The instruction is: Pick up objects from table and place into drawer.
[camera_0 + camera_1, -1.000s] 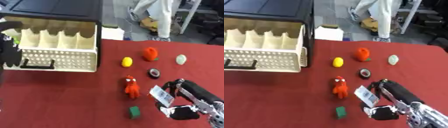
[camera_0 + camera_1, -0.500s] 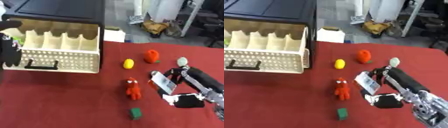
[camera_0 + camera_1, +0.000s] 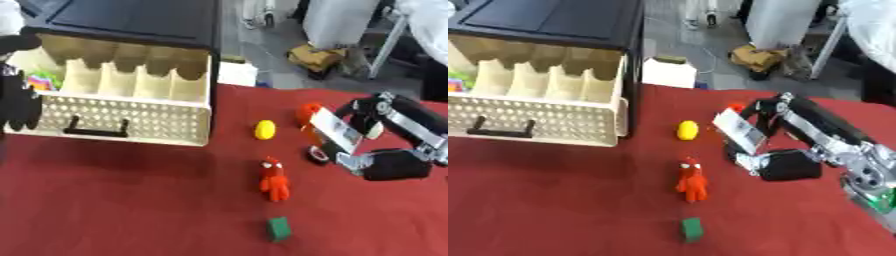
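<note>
Red cloth covers the table (image 3: pixel 131 200); the drawer (image 3: pixel 122 107) stands open at far left. Right hand (image 3: pixel 385 162) hovers beside a dark ring (image 3: pixel 317 155), gripping a white box. Ring looks small, light and rigid; pinching its rim should suit. Left hand (image 3: pixel 19 102) rests at the drawer's left end.

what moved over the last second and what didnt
The right hand travelled from the near right of the table up toward the orange object and the small dark round thing, partly covering both. It holds a white box. The yellow object, red figure, green block and open drawer stayed put.
</note>
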### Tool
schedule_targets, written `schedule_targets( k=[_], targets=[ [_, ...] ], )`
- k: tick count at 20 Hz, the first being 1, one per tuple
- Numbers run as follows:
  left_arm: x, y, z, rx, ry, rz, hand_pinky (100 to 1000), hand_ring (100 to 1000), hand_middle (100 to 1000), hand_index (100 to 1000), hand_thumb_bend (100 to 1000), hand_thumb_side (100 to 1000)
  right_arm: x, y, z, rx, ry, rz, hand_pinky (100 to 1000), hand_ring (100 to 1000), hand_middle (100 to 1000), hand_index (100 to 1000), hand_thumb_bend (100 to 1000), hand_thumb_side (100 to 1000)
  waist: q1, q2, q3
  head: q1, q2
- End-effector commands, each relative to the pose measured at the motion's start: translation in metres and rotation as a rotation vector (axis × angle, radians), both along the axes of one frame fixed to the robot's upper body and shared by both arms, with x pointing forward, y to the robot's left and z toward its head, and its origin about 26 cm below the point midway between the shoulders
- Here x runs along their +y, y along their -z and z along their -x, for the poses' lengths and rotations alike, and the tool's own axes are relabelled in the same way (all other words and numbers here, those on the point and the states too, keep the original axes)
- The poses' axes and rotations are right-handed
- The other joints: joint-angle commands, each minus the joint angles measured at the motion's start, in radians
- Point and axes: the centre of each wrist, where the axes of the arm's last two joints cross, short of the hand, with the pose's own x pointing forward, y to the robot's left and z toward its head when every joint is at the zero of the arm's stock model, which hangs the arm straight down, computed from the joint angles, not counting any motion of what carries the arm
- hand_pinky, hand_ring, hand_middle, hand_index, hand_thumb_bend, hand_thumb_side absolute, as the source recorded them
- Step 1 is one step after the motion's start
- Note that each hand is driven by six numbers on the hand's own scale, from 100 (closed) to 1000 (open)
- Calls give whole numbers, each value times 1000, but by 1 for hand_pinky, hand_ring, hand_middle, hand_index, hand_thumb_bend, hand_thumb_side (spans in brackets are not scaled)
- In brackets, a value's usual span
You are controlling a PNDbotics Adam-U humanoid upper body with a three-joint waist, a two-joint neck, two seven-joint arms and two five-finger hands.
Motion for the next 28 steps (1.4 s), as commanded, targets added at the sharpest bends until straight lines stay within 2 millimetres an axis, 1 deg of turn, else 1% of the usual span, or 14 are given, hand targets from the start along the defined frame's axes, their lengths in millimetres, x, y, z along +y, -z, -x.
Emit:
schedule_targets(
  k=[1,7,11,14,21,28],
  targets=[
    [-2,-8,2,-25,15,-4,123,100,100,746,126,1000,-6,-25,5,-53,-2,23,574,635,246,565,165,447,-2,-14,5,-5,-8],
    [-4,-9,2,-25,24,-6,123,100,100,745,127,1000,-4,-46,5,-88,-26,3,573,632,239,561,168,456,-11,-9,22,-12,-20],
    [-7,-10,2,-24,37,-3,122,100,100,745,129,1000,-1,-63,7,-129,-52,-10,586,629,235,559,169,476,-18,-8,40,-31,-29],
    [-10,-11,2,-20,51,10,120,100,100,745,132,1000,2,-75,8,-154,-76,-10,591,628,235,559,146,491,-21,-7,55,-44,-35],
    [-19,-10,2,-7,90,43,134,100,100,751,135,1000,10,-92,10,-192,-103,-4,591,626,231,556,137,512,-27,-3,99,-65,-40],
    [-25,-10,2,-9,124,34,148,100,100,754,134,1000,20,-110,14,-301,-113,-17,594,626,230,557,121,558,-39,-1,136,-88,-50]
  ],
)
